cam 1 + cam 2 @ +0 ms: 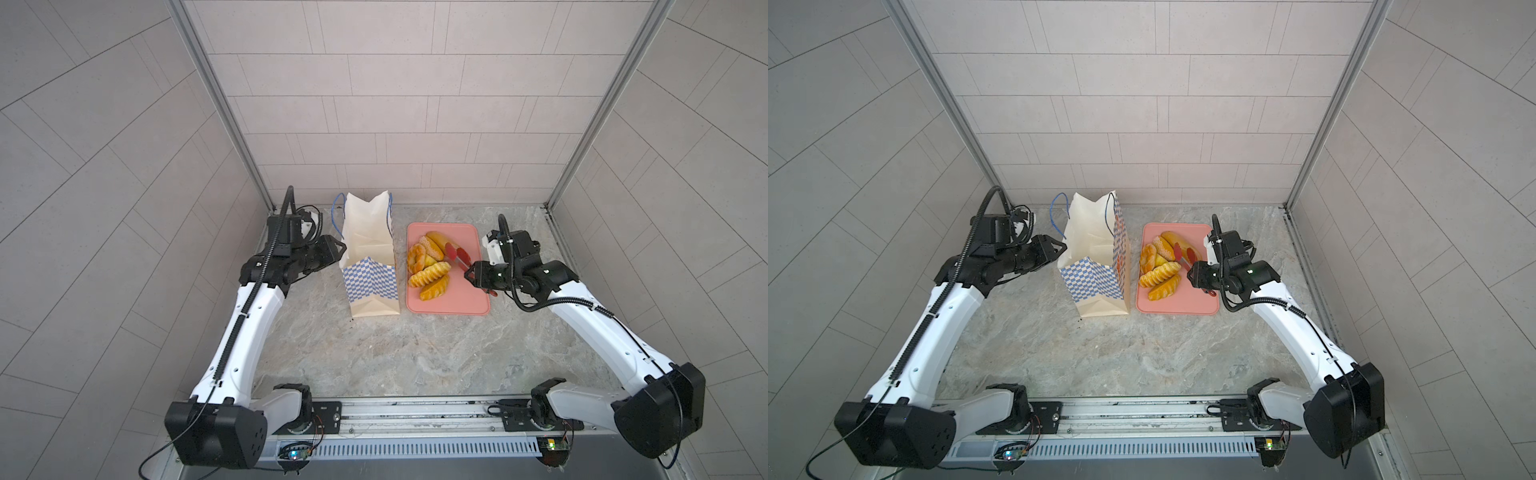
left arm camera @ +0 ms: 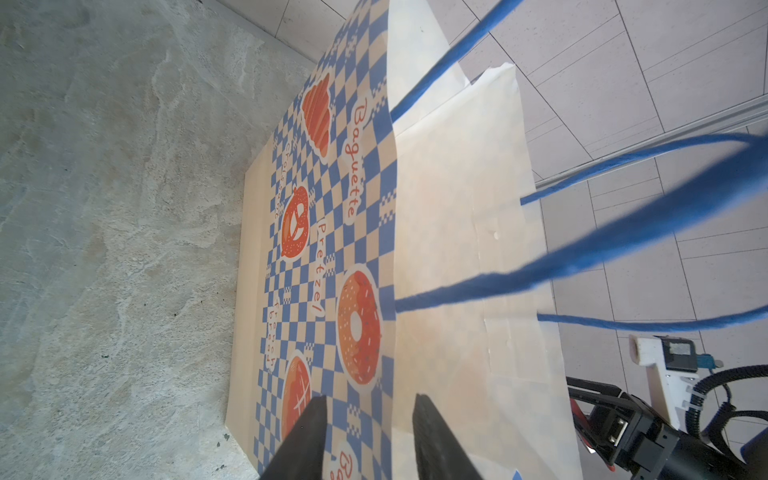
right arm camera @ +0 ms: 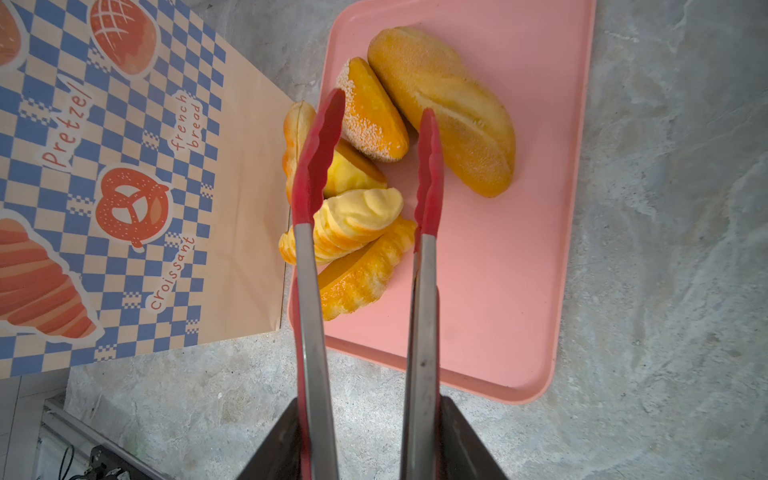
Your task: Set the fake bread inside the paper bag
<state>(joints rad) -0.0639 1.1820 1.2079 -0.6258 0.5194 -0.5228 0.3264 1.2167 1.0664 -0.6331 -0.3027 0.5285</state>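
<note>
We look down on a grey, veined, stone-look tabletop (image 1: 374, 353), with a broad open stretch on the near side of the paper bag (image 1: 370, 286). The bag stands upright, a tall creased cream box with blue-white checks and blue cord handles, its mouth gaping upward. Just beside the bag's right wall lies a flat pink tray (image 1: 457, 303) with rounded corners and a low rim; a thin strip of table parts them. The fake bread (image 1: 428, 274), glossy and golden, is heaped on the tray's bag-side half: a long loaf (image 3: 444, 108), a sesame-crusted wedge (image 3: 370, 120) and ridged braided pieces. The red tongs (image 3: 422, 332), steel arms with scalloped red tips, hang spread above the heap, clamped by the right gripper (image 1: 472, 276). The left gripper (image 1: 338, 249) sits at the bag's left rim, its fingers (image 2: 309, 432) parted modestly, gripping nothing we can see.
</note>
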